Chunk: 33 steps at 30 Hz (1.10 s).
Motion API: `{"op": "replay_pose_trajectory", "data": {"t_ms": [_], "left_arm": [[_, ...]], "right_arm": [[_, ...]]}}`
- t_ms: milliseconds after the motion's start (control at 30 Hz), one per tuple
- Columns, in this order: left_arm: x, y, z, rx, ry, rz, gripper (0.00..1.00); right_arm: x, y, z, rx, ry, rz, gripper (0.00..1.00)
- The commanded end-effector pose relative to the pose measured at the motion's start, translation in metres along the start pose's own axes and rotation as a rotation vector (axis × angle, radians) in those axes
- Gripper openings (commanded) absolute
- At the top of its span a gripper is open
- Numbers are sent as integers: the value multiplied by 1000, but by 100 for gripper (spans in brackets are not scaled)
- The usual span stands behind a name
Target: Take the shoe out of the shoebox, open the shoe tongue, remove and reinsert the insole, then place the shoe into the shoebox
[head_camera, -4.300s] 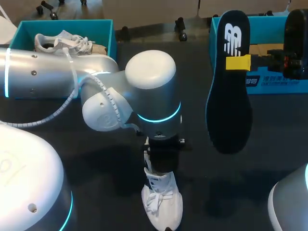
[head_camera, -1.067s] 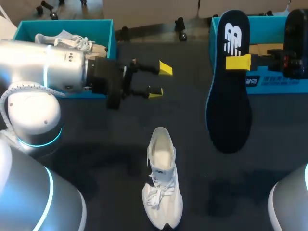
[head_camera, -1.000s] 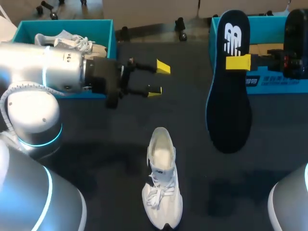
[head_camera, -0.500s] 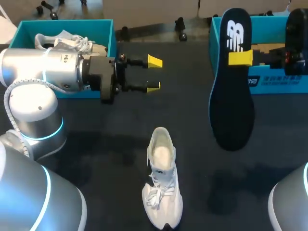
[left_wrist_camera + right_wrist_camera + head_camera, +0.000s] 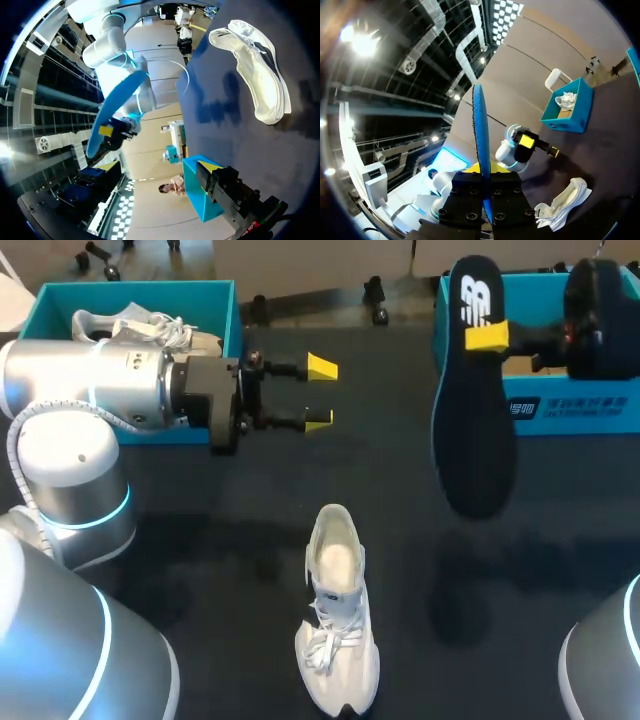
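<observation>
A white shoe [image 5: 337, 612] lies on the dark table near its front edge, heel end away from me, its opening empty; the left wrist view also shows the shoe [image 5: 255, 85]. My right gripper [image 5: 485, 337] is shut on a dark insole [image 5: 475, 430], which hangs in the air in front of the right teal shoebox [image 5: 575, 410]. In the right wrist view the insole [image 5: 480, 135] stands edge-on between the fingers. My left gripper [image 5: 320, 394] is open with nothing in it, level above the table beyond the shoe, beside the left teal shoebox [image 5: 233, 315].
The left shoebox holds a second white shoe [image 5: 130, 328]. My left arm's big joints fill the view's left side.
My right gripper has carried the insole farther back and slightly left. My left gripper has let go of the shoe, risen well away from it and levelled out, now open.
</observation>
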<state>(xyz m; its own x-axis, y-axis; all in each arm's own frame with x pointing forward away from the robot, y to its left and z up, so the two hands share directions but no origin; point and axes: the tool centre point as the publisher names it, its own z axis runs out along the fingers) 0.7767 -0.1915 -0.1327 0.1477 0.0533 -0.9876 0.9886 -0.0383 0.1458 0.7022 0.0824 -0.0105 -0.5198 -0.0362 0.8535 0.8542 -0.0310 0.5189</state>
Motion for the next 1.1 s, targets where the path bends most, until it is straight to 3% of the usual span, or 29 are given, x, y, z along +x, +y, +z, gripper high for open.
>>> {"op": "replay_pose_trajectory", "data": {"t_ms": [33,467,700,933,1100], "left_arm": [[0,0,2,-1,0,1,100],[0,0,2,-1,0,1,100],[0,0,2,-1,0,1,100],[0,0,2,-1,0,1,100],[0,0,2,-1,0,1,100]], "right_arm": [[-23,22,8,82,36,-1,0],[-23,22,8,82,36,-1,0],[-48,44,-6,11,-13,141,0],[-83,57,-17,7,-81,260,0],[-83,57,-17,7,-81,260,0]]}}
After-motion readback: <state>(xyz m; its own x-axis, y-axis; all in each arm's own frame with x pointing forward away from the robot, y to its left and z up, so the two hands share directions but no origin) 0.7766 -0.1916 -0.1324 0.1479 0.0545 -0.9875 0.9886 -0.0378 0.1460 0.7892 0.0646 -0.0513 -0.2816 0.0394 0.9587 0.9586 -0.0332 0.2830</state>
